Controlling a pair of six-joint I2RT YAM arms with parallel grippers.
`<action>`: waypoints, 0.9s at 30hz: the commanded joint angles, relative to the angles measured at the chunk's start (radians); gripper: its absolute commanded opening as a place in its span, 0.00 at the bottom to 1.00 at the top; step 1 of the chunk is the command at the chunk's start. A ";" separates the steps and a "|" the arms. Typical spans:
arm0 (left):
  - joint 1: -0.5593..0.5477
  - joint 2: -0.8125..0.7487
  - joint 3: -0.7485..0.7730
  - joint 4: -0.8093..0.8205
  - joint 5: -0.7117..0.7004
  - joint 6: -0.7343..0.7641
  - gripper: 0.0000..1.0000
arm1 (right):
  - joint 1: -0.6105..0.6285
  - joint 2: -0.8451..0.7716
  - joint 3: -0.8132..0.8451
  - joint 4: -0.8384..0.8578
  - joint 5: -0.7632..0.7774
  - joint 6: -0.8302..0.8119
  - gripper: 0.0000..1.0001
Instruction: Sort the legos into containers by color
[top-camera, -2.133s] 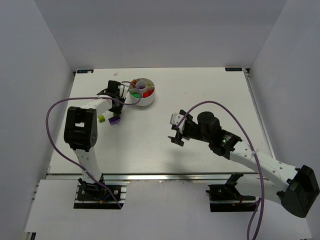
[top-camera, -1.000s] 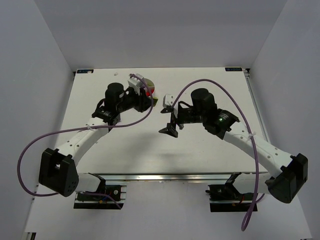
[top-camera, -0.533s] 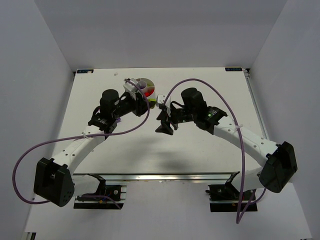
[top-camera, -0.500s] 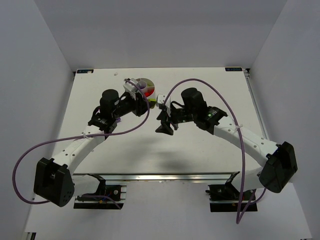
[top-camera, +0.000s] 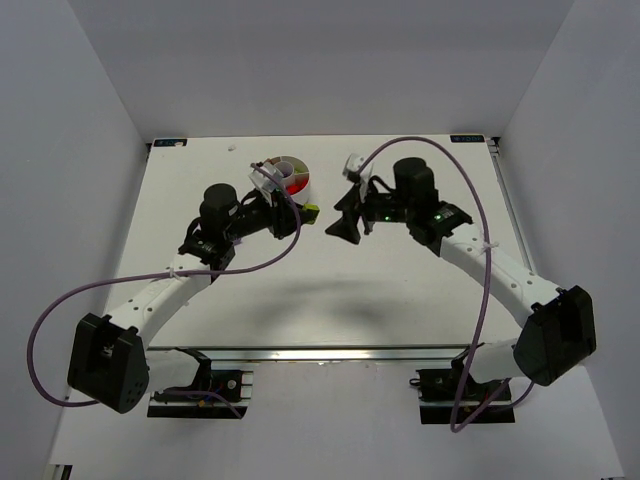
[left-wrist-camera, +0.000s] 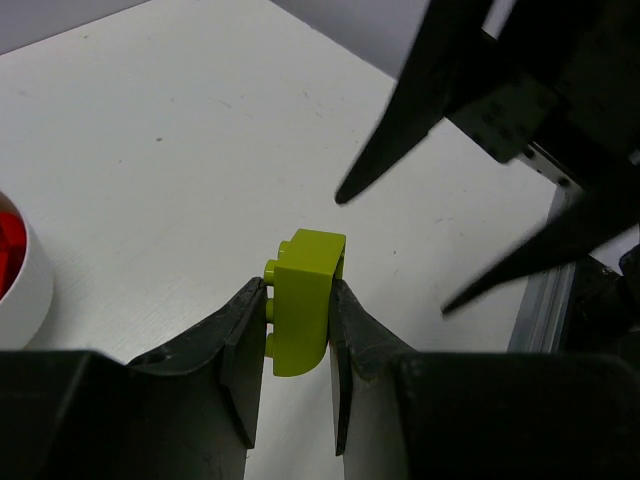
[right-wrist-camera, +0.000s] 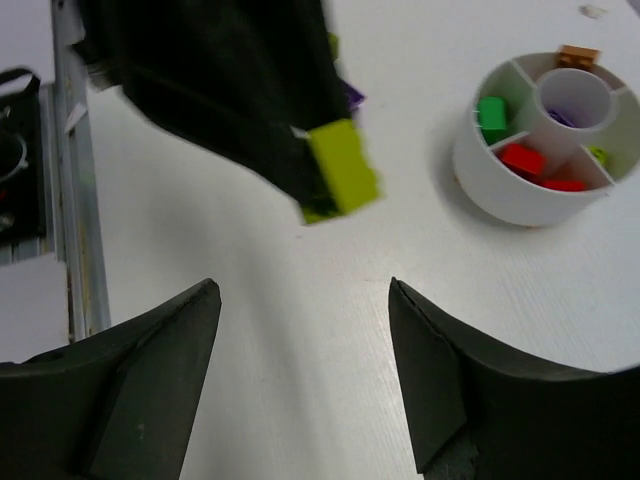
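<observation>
A lime-yellow lego (left-wrist-camera: 303, 300) hangs high above the table, and my left gripper (left-wrist-camera: 298, 292) is shut on it; from above the brick (top-camera: 311, 213) shows right of the dish. The round white dish (top-camera: 298, 164) holds a green lego (right-wrist-camera: 490, 112), red legos (right-wrist-camera: 522, 158), a lime one (right-wrist-camera: 598, 155) and a purple one (right-wrist-camera: 560, 115) in the centre well. My right gripper (right-wrist-camera: 300, 300) is open and empty, a little right of the held brick (right-wrist-camera: 342, 170), its fingers (left-wrist-camera: 400, 120) facing the left gripper (top-camera: 298, 213).
An orange lego (right-wrist-camera: 578, 55) also lies in the dish (right-wrist-camera: 520, 200), at the back. A purple lego (right-wrist-camera: 350, 95) peeks out on the table past the left gripper. The dish wall (left-wrist-camera: 20, 290) stands close on the left of the held brick.
The right gripper has risen a little and moved slightly toward the far side, staying near the left gripper. The left gripper has kept its hold on the lime-yellow lego and carried it up and to the right.
</observation>
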 joint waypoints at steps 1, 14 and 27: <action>-0.005 -0.029 -0.016 0.087 0.089 -0.020 0.02 | -0.142 -0.017 -0.019 0.161 -0.177 0.183 0.72; -0.005 -0.032 -0.050 0.185 0.228 -0.031 0.02 | -0.154 0.055 0.036 0.189 -0.434 0.200 0.82; -0.013 -0.024 -0.056 0.213 0.288 -0.046 0.02 | -0.128 0.106 0.094 0.175 -0.412 0.177 0.72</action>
